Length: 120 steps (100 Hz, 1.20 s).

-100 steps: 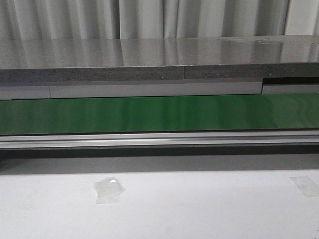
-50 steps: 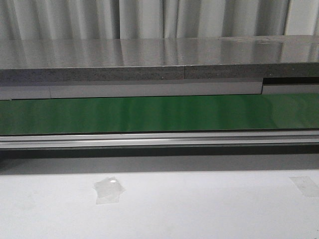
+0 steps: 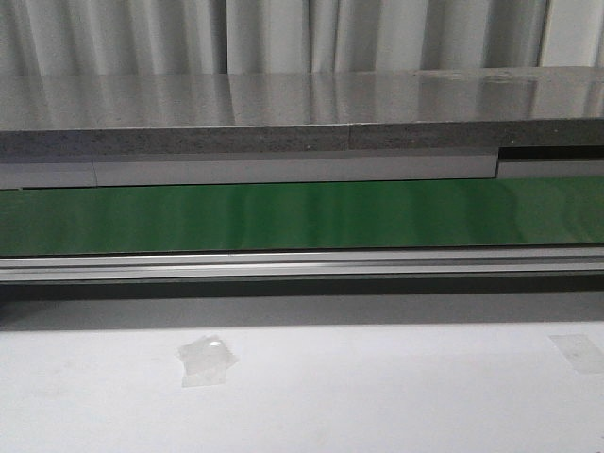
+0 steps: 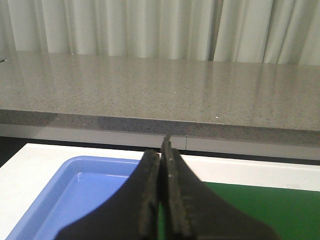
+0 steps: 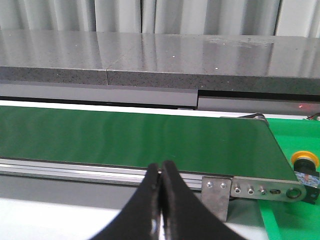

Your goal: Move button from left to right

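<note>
The button sits past the end of the green belt — nobody holds it. Both the left end effector and right end effector are pressed closed and hold nothing — the move looks not yet started.

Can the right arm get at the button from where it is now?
Probably yes: the button sits past the conveyor's end bracket, with nothing seen over it. The right gripper is shut and must open first.
</note>
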Tool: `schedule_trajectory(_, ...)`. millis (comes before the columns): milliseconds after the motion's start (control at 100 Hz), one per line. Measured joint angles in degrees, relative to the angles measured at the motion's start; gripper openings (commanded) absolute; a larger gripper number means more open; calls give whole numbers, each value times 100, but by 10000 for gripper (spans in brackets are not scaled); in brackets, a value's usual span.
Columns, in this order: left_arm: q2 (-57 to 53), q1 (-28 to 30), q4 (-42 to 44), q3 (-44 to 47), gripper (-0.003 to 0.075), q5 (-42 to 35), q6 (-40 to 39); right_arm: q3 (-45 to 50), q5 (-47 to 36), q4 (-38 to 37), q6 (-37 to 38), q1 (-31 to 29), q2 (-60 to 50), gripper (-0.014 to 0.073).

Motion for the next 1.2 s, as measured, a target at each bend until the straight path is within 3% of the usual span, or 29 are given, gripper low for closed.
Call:
schedule_trajectory(1050,0,0,0,0,-20,0,0,0,0,0,8,0,0,-66)
schedule_trajectory(1200,-68,-33,336,65,-20,0,-88,0,0,0,12,0,0,-66)
